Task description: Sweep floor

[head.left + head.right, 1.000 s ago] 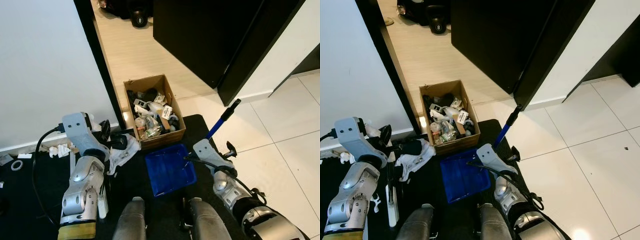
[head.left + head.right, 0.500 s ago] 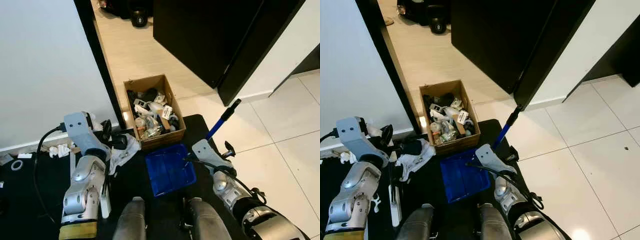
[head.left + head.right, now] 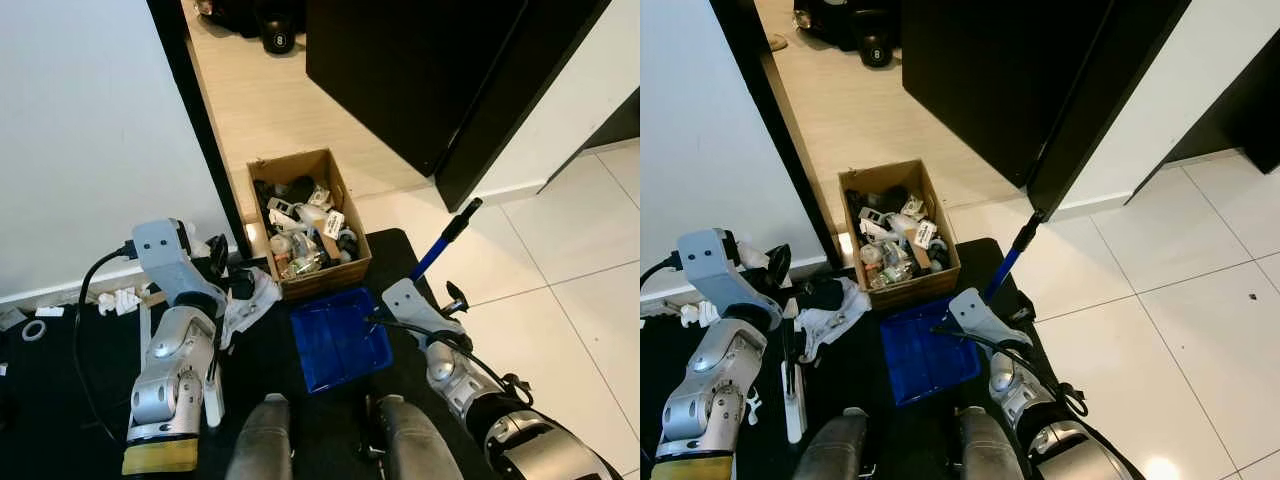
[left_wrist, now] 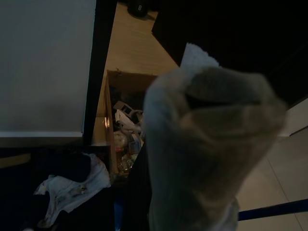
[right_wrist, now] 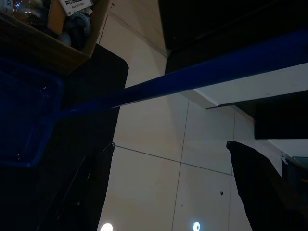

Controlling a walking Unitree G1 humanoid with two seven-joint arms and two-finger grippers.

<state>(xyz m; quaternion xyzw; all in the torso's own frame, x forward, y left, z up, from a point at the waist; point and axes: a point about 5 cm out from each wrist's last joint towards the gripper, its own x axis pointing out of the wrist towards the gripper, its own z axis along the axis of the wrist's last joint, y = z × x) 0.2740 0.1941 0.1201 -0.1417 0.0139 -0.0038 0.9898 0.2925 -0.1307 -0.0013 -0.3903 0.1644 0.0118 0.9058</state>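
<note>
A blue dustpan (image 3: 340,340) lies on the black mat (image 3: 70,350) in front of my feet. Its long blue handle (image 3: 440,245) slants up to the right, passing my right wrist. My right gripper (image 3: 453,295) sits just right of that handle, which crosses the right wrist view (image 5: 192,77). My left gripper (image 3: 218,258) is raised by the doorway, shut on a hand brush (image 3: 793,395). The brush's black stem and white end hang back along my forearm. A pale padded lump (image 4: 207,139) on the brush hides the fingers in the left wrist view.
An open cardboard box (image 3: 290,160) full of clutter stands just beyond the dustpan. A white cloth (image 3: 250,300) lies between the box and my left gripper. A black door frame (image 3: 200,120) and an open black door (image 3: 420,70) flank the passage. White tiles (image 3: 560,280) spread to the right.
My left arm has shifted slightly right and up, carrying the brush with it. The dustpan, its handle and my right arm have barely moved.
</note>
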